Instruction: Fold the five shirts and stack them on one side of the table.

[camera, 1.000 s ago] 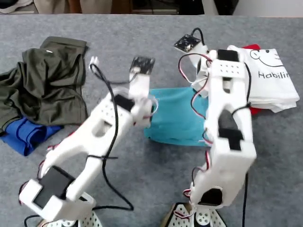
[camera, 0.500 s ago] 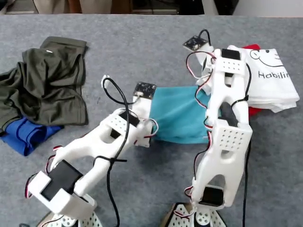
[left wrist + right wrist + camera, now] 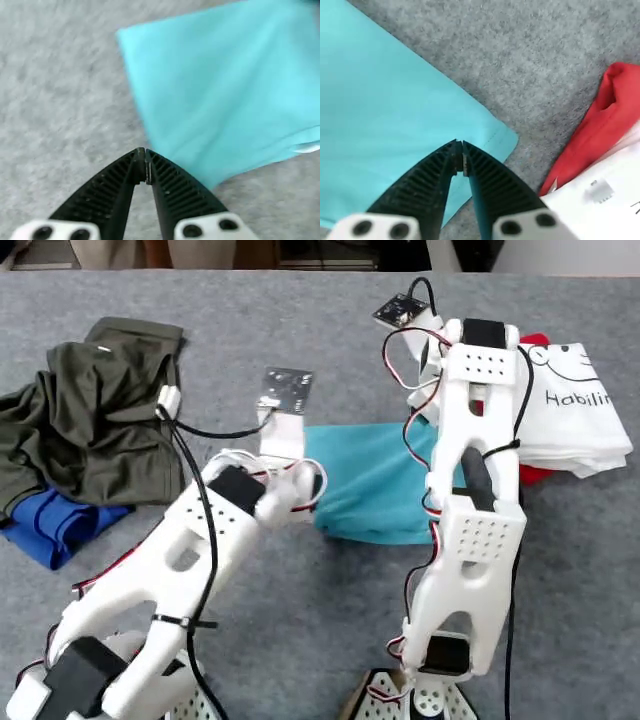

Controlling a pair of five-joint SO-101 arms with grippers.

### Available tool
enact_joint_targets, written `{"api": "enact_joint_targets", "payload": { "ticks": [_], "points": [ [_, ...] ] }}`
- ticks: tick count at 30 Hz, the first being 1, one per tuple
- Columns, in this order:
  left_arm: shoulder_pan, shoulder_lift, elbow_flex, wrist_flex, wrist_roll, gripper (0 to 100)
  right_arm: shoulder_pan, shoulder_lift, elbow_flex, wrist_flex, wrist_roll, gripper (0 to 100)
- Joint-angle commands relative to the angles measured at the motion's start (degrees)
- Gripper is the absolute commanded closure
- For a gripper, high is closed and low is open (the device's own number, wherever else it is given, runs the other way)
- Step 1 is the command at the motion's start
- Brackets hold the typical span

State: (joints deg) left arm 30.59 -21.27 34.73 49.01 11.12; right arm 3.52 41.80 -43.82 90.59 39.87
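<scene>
A folded teal shirt lies flat at the table's middle. My left gripper hangs at the shirt's left edge. In the left wrist view the left gripper is shut and empty over grey table, just beside the teal shirt. My right gripper is at the shirt's far right corner. The right wrist view shows the right gripper shut above that corner of the teal shirt, with no cloth pinched. A folded white shirt lies on a red shirt at the right.
A crumpled olive shirt and a blue shirt lie at the left side. The red shirt and white shirt lie close to the right gripper. Grey table stretches behind the arms.
The left arm dipped low toward the teal shirt's left edge, then rose and drew back a little. The right arm shifted only slightly. The teal shirt stays put.
</scene>
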Motion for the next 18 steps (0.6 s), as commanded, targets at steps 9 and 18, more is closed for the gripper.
{"api": "enact_joint_targets", "payload": {
  "ticks": [9,18],
  "points": [
    [3.1,19.6,-3.5,-5.5,2.9,98,1.5,5.1,-1.5,-8.9,-0.6,99.4],
    [6.4,22.9,-2.4,-5.1,0.7,98,5.1,11.9,-1.6,-14.9,-0.3,99.4]
  ]
}}
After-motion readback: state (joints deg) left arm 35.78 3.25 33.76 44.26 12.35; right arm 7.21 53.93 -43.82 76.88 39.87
